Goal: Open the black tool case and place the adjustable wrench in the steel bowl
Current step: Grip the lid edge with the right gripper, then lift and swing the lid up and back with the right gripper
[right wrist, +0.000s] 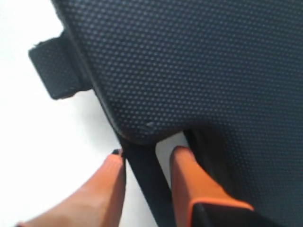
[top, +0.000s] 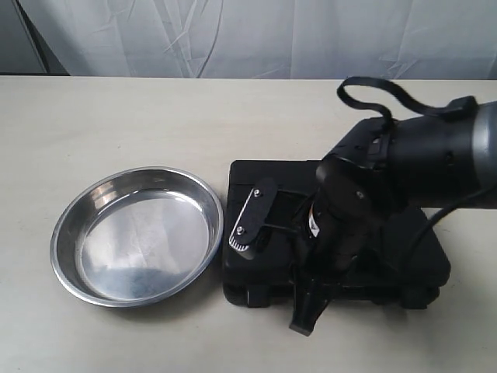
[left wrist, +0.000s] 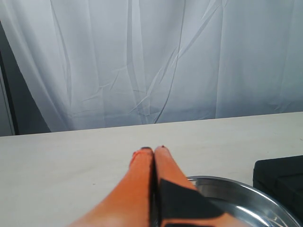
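Observation:
The black tool case [top: 404,256] lies shut on the table, right of the steel bowl [top: 136,233]. My right arm reaches down over the case, with the right gripper [top: 304,309] at its front edge. In the right wrist view the right gripper [right wrist: 147,153] is open and straddles the case's handle bar [right wrist: 142,165]. One finger touches the bar and the other stands a little off it. A latch [right wrist: 57,71] shows beside the lid. My left gripper [left wrist: 154,149] is shut on nothing high above the table, away from the bowl. The adjustable wrench is hidden.
The bowl holds nothing. A white curtain [top: 256,35] hangs behind the table's far edge. Bare tabletop [top: 155,116] stretches behind the bowl and case. The right arm's cable [top: 365,89] loops above the case.

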`<state>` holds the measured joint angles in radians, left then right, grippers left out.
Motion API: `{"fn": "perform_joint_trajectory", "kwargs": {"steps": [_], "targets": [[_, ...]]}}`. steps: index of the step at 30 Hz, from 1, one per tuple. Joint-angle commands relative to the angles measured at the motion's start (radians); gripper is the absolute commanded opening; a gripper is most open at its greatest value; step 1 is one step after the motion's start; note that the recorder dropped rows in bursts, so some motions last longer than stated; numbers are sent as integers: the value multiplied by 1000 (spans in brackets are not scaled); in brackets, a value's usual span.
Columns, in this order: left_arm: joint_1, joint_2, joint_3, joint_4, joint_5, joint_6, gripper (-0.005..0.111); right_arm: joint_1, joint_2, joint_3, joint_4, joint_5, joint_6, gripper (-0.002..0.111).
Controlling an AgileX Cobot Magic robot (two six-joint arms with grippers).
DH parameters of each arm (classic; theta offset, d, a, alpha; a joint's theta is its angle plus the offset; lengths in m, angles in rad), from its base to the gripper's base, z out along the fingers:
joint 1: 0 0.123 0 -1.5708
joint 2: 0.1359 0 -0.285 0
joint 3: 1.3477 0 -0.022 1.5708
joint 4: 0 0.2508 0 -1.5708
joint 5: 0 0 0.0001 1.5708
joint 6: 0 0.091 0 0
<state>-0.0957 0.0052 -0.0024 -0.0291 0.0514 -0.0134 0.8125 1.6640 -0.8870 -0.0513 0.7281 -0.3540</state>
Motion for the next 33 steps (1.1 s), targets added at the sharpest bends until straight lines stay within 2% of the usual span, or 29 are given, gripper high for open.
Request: {"fn": "perform_joint_trajectory", "kwargs": {"steps": [1,9,16,21,28,33], "targets": [[-6,-5,2,-8,-1,-3,0,-4,-106,3,23,30,18,0],[-6,-5,2,-8,-1,-3,0,-4,-284,-3,51,75,18,0],[-6,-5,2,-8,-1,-3,0,-4,-390,-123,35,186,48,0],[-6,-5,2,-8,-1,-3,0,-4,-397,-182,-110,223,150,0],[-6,-5,2,-8,-1,-3,0,-4,-378,-182,-424,300,319,0],[-6,-5,2,-8,-1,-3,0,-33,-361,-182,-536,307,375,0]]}}
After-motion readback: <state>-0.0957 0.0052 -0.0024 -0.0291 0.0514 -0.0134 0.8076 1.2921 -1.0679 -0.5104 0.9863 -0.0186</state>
